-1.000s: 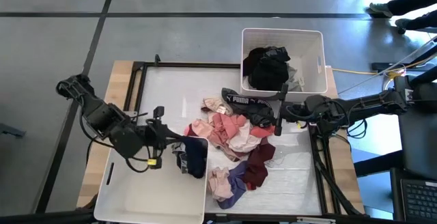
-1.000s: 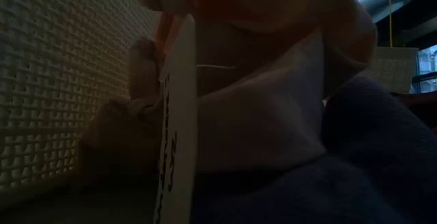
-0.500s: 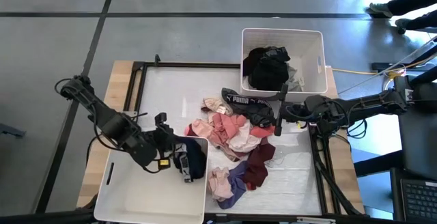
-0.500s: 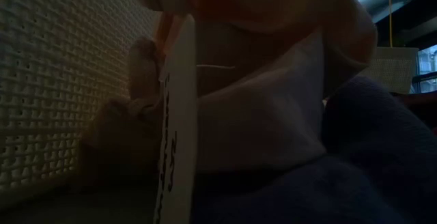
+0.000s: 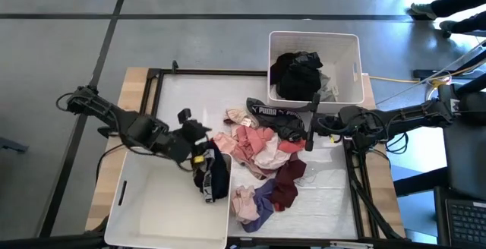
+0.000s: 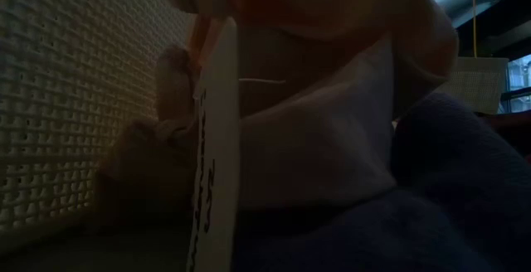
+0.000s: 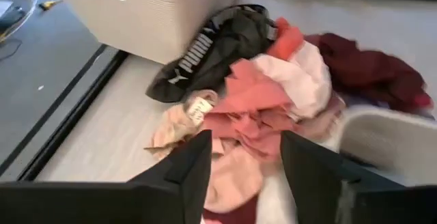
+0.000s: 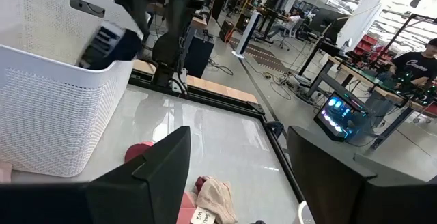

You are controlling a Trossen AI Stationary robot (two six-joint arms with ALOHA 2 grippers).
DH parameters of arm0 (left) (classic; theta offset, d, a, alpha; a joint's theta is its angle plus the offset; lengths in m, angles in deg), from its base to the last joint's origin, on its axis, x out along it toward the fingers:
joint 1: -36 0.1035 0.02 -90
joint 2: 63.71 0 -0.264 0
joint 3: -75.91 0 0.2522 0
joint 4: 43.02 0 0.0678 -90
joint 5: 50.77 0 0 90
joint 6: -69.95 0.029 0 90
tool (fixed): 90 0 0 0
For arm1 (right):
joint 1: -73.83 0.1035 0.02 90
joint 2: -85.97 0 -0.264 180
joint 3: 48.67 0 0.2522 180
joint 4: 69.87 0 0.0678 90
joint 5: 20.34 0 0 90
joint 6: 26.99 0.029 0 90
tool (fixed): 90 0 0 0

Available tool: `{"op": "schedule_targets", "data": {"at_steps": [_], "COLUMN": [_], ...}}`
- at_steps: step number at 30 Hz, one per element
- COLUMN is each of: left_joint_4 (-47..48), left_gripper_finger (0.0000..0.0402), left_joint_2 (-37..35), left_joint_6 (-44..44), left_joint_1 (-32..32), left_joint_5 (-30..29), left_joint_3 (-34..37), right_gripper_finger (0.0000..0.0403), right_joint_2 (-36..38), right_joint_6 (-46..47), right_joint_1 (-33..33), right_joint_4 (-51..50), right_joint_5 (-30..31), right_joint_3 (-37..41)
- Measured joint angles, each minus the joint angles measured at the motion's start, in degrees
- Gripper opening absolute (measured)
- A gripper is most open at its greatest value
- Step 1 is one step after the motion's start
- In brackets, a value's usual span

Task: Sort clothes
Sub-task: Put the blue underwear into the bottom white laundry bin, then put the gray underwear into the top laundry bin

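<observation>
The clothes (image 5: 262, 149) lie heaped mid-table: pink, white, maroon and purple pieces, plus a black one with white lettering (image 7: 205, 50). One dark garment (image 5: 214, 174) is just inside the right rim of the near-left white bin (image 5: 152, 203). My left gripper (image 5: 203, 135) stands open just left of the heap, with nothing between its fingers (image 7: 246, 142). My right gripper (image 5: 308, 131) hovers open and level at the heap's right side (image 8: 235, 135). Black clothes (image 5: 300, 73) lie in the far white bin (image 5: 348, 48).
The low view is blocked by pale and purple clothes (image 6: 332, 139) pressed against the bin's perforated wall (image 6: 75, 98). A black frame (image 5: 228, 72) edges the table. In the room beyond are cables, a laptop (image 5: 467, 219) and a person (image 8: 416, 60).
My left gripper has swung from over the near-left bin's corner toward the far edge and the heap, sinking a little. It has let go of the dark garment, which drops just inside the bin's right rim.
</observation>
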Motion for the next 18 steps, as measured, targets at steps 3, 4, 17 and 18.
{"op": "schedule_targets", "data": {"at_steps": [3,4,17,18], "left_joint_4": [-1.66,-2.09,-14.4,-15.68], "left_gripper_finger": [0.018,0.0182,0.0182,0.0182], "left_joint_2": [0.0,0.0,1.23,1.76], "left_joint_6": [1.38,1.43,12.51,13.45], "left_joint_1": [2.99,3.93,12.02,12.78], "left_joint_5": [8.0,13.65,7.54,7.54], "left_joint_3": [-0.05,-0.05,2.09,2.6], "right_gripper_finger": [0.0244,0.0244,0.0244,0.0244], "right_joint_2": [0.0,0.0,0.0,0.0], "right_joint_6": [0.0,0.0,-0.02,0.0], "right_joint_1": [0.01,-0.01,-0.01,-0.01], "right_joint_4": [0.0,0.0,-0.13,-0.15], "right_joint_5": [-0.01,0.01,0.01,0.01], "right_joint_3": [0.0,0.0,0.0,0.0]}}
